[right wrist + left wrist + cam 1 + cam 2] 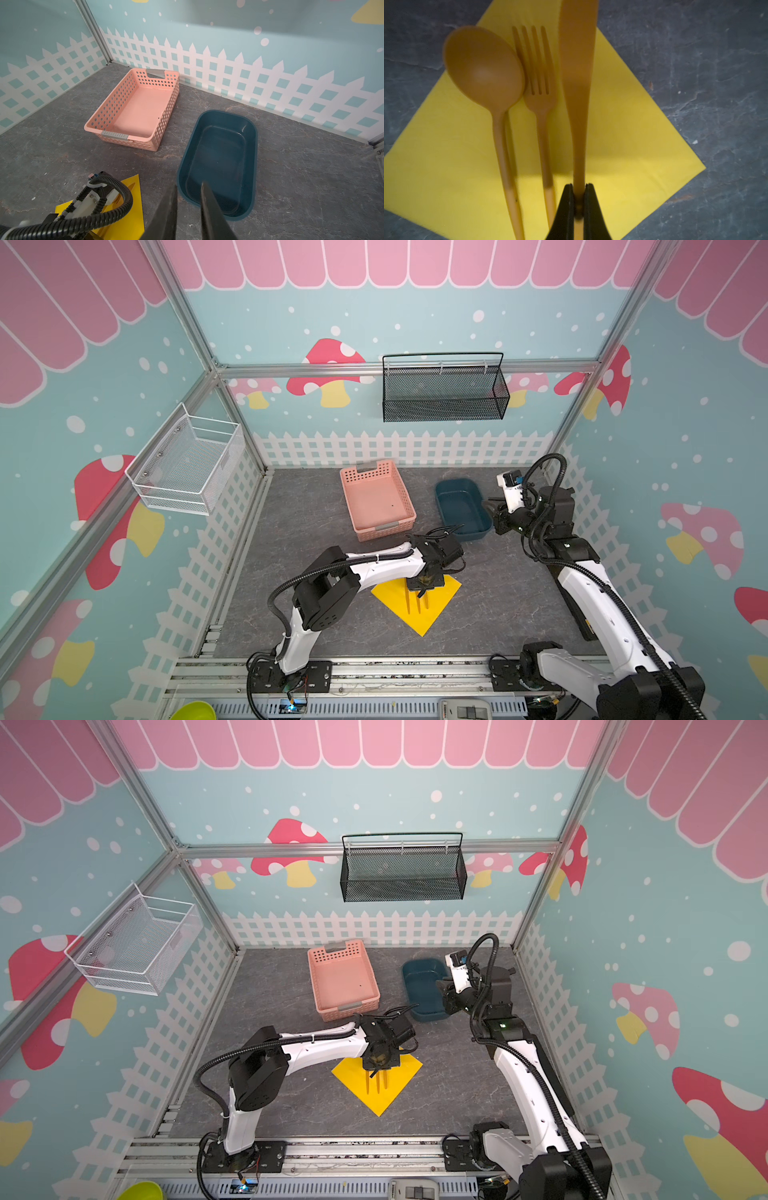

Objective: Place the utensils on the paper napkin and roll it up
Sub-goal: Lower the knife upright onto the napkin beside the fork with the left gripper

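Note:
The yellow paper napkin (pixel 434 616) (pixel 392 1096) (pixel 633 145) (pixel 129 207) lies as a diamond on the grey table in front of the left arm. On it rest the spoon (pixel 483 68) and the fork (pixel 539 99), side by side. My left gripper (pixel 422 593) (pixel 376 1073) (pixel 579 187) is shut on the handle of the knife (pixel 577 83), which hangs just over the napkin next to the fork. My right gripper (pixel 494 510) (pixel 442 986) (pixel 189 184) hovers above the right rim of the blue tub, jaws slightly apart with nothing between them.
A pink perforated basket (pixel 376 526) (pixel 133 143) and a dark blue tub (pixel 439 499) (pixel 255 158) stand behind the napkin, both with nothing inside. A black mesh basket (pixel 444 389) hangs on the back wall and a white wire basket (pixel 187 464) on the left wall.

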You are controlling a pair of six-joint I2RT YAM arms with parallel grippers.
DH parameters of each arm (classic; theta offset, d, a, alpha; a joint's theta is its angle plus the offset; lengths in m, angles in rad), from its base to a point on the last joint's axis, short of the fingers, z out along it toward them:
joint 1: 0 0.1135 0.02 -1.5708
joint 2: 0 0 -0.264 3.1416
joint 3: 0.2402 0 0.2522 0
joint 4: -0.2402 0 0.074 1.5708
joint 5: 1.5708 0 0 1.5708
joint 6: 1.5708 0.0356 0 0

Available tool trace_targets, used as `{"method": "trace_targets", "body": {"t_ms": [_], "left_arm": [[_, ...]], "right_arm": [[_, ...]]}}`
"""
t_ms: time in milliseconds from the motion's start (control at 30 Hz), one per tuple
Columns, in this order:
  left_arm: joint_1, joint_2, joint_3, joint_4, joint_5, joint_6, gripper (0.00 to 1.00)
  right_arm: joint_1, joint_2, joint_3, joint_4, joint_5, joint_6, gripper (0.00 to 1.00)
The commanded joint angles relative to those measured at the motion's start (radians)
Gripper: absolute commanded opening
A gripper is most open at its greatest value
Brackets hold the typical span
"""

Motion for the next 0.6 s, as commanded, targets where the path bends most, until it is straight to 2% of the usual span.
{"method": "trace_targets", "body": {"t_ms": [0, 567], "left_arm": [[-0.005, 0.012, 0.019, -0.023, -0.008, -0.033, 0.02], [-0.005, 0.036, 0.018, -0.021, 0.011, -0.04, 0.03]], "right_arm": [[-0.007, -0.011, 0.016, -0.006, -0.014, -0.009, 0.22], [-0.008, -0.011, 0.016, -0.006, -0.039, -0.008, 0.22]]}}
